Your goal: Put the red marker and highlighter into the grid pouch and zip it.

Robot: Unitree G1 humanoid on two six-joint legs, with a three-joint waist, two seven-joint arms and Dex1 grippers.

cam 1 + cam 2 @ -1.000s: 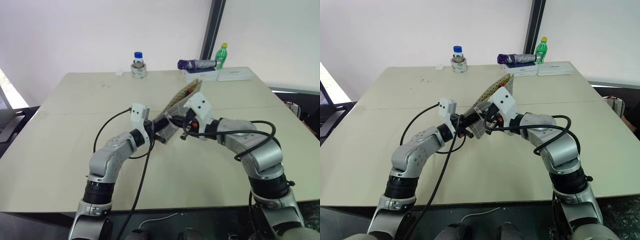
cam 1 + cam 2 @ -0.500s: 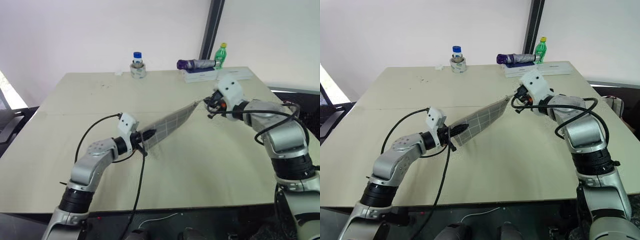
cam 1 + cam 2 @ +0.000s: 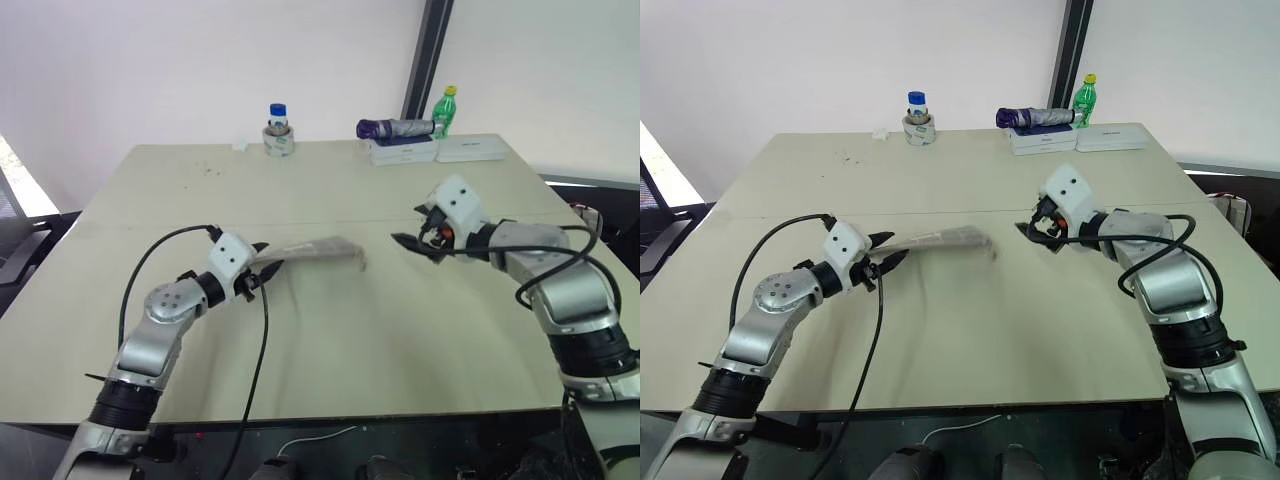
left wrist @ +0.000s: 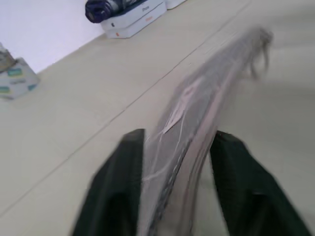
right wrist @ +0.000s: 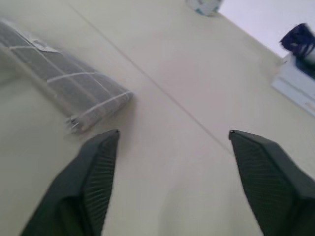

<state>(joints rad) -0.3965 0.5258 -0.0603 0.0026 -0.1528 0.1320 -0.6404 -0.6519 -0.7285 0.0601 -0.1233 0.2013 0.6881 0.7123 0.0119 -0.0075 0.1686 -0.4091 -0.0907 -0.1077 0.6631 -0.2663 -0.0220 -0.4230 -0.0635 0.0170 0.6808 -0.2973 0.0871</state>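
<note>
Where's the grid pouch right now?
In the head views the grid pouch sits mid-table, between the left gripper, whose open fingers flank its near end, and the open right gripper, clear of its far end.

Two arms of silver-grey metal segments, joined by black ribbed rings. Rounded, bulbous elbow housings, glossy. White boxy camera block [image 3: 230, 252] on left wrist; matching white block [image 3: 456, 200] on right wrist, with small dark screw holes. Black cable [image 3: 150, 272] looping in an arc above left forearm, another hanging down off the table edge. Black cable [image 3: 560, 272] coiling around right forearm. Left gripper [image 3: 268, 272] and right gripper [image 3: 410, 246] black, each with two tapered fingers [image 5: 96, 182], finely ribbed on inner faces. Reddish spot near right wrist block.
</note>
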